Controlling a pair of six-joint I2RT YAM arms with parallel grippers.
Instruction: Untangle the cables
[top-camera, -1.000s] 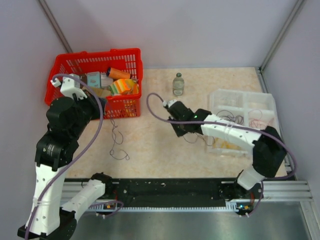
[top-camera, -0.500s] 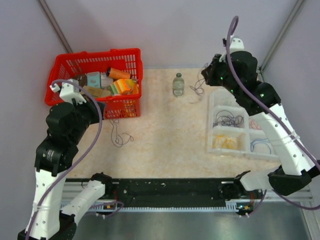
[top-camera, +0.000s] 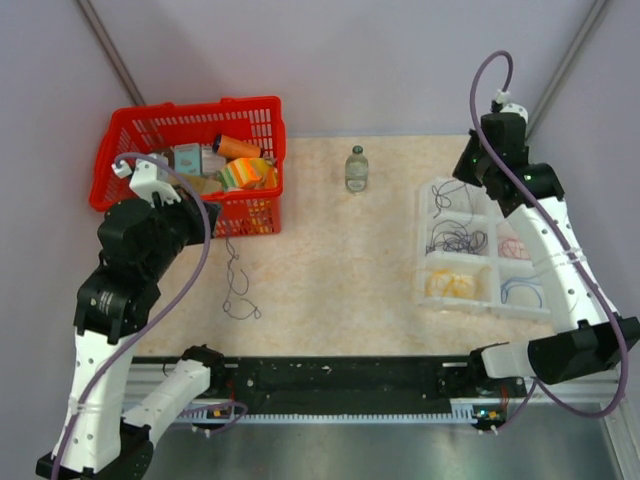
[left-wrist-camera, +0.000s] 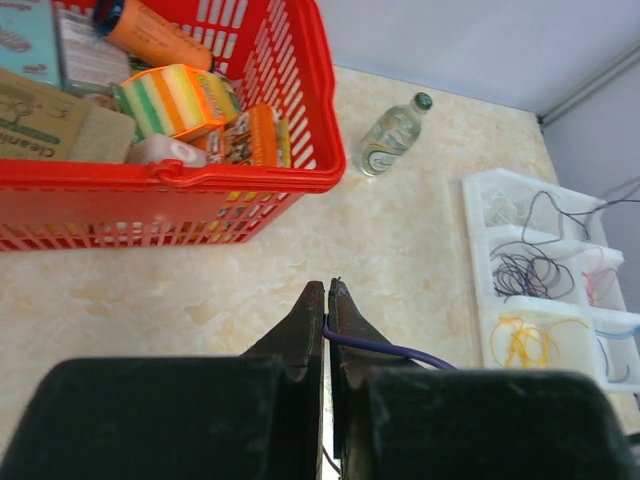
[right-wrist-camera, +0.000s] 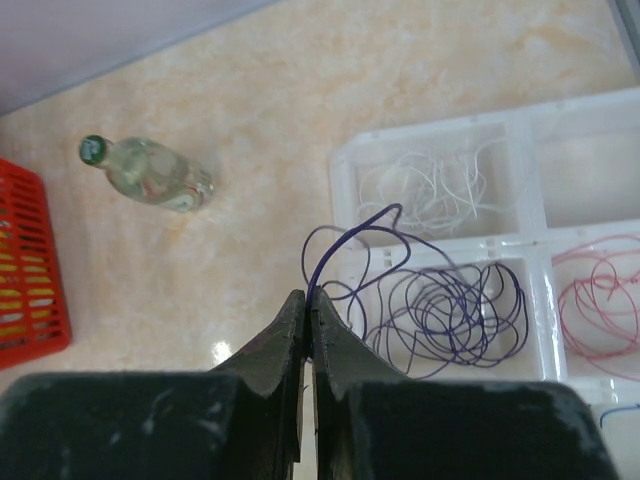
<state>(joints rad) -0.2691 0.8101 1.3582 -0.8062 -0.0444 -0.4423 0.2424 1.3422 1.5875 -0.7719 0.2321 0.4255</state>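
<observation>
My right claw (right-wrist-camera: 306, 312) is pinched shut on a purple cable (right-wrist-camera: 345, 235), whose loops hang above the white tray (right-wrist-camera: 535, 245). My left claw (left-wrist-camera: 326, 300) is pinched on another purple cable (left-wrist-camera: 395, 352), above the table (left-wrist-camera: 420, 230), near the red basket (left-wrist-camera: 240, 180).

Left end effector (left-wrist-camera: 325, 292): overhead, you cannot make out its fingers under the arm's own wrist.
Purple cable (left-wrist-camera: 390, 349): near end vanishes behind the black finger bodies.
Purple strand (right-wrist-camera: 312, 268): you lose its lower end inside the right end effector (right-wrist-camera: 305, 298).
Red basket (left-wrist-camera: 250, 180): cut by the left wrist view's top and left edges.
White tray (right-wrist-camera: 340, 200): cut at right; fingers cover its near part.
Blue cable (right-wrist-camera: 612, 411): only a sliver shows.
</observation>
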